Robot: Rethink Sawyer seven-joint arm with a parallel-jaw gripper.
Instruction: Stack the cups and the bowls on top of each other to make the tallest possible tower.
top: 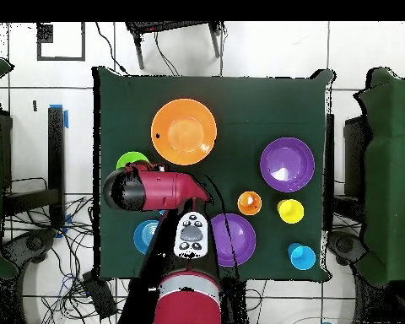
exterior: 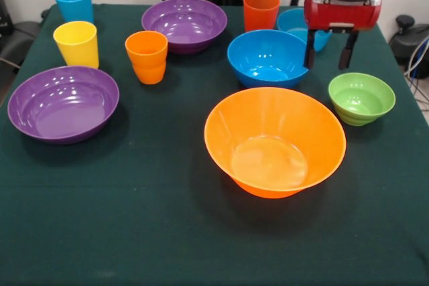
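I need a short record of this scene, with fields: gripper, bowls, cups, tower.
gripper: gripper open, empty, hanging between the blue bowl and green bowl
bowls: orange bowl nearest the front camera; two purple bowls; light blue bowl behind the gripper
cups: four cups, all upright, apart
tower: not started, nothing stacked

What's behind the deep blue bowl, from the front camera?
Behind the deep blue bowl sits the light blue bowl, beside the red-orange cup. The open gripper and its red housing cover the light blue bowl's right part, so its inside can be seen only in part.
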